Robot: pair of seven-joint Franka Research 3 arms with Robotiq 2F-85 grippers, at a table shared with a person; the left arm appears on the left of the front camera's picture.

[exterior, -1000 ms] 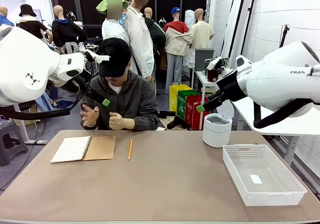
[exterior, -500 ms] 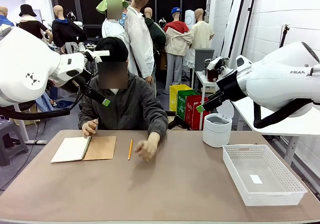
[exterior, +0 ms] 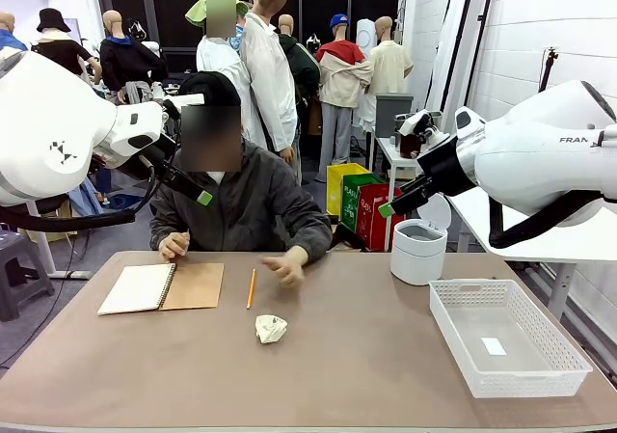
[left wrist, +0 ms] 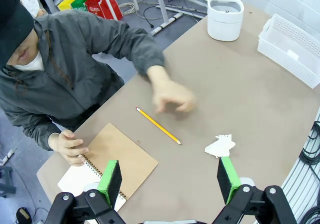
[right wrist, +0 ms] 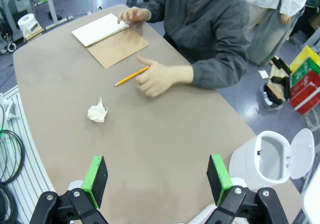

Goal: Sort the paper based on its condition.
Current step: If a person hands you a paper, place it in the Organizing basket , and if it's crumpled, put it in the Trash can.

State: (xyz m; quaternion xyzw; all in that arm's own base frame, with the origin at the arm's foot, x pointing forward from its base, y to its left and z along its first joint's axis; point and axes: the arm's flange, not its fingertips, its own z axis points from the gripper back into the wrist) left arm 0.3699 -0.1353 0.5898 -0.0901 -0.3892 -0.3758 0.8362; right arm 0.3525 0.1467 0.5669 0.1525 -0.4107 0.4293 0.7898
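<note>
A crumpled ball of white paper (exterior: 271,329) lies on the brown table near its middle, in front of the person. It also shows in the left wrist view as the paper ball (left wrist: 220,145) close to one green pad, and in the right wrist view as the ball (right wrist: 97,112). My left gripper (left wrist: 169,179) hangs open high above the table's left side, holding nothing. My right gripper (right wrist: 157,176) is open too, up above the right side, with nothing in it. The person's hand (exterior: 284,267) hovers just beyond the ball.
An open spiral notebook (exterior: 161,287) with a brown cover lies at the left, with the person's other hand at its top edge. A yellow pencil (exterior: 251,287) lies beside it. A white lidded bin (exterior: 418,250) stands at the back right. A white basket (exterior: 506,337) sits front right.
The person's hands were working together at chest height. One hand then reached out, left the crumpled paper ball on the table and drew back. Neither arm has moved.
</note>
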